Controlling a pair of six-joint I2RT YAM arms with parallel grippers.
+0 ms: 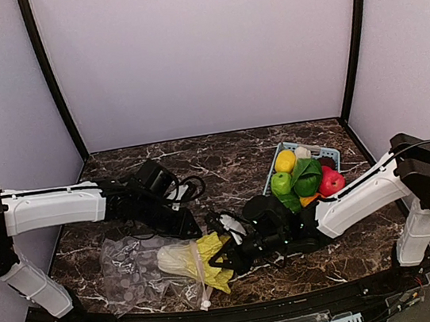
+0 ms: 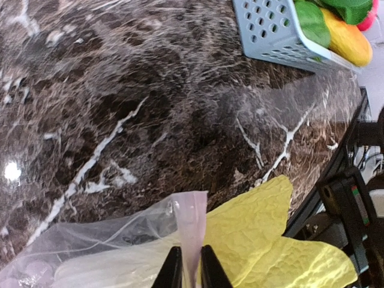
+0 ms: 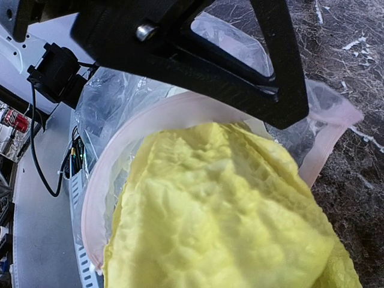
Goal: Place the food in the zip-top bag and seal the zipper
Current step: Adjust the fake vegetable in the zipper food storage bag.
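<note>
Left pincer [image 2: 191,255] tight on zipper [image 2: 193,216] edge

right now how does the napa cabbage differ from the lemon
The napa cabbage lies with its pale end inside the zip-top bag; the lemon sits in the blue basket. The cabbage is long with crinkled leaves; the lemon is smaller, rounded and smooth. Both are yellowish food.

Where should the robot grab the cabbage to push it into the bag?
Grab the crinkly yellow leafy end of the cabbage, coming from the right arm's side. That end sticks out of the bag mouth, while the pale stalk end is already inside. The left gripper has its jaws pinched on the pink zipper strip, holding the mouth there.
</note>
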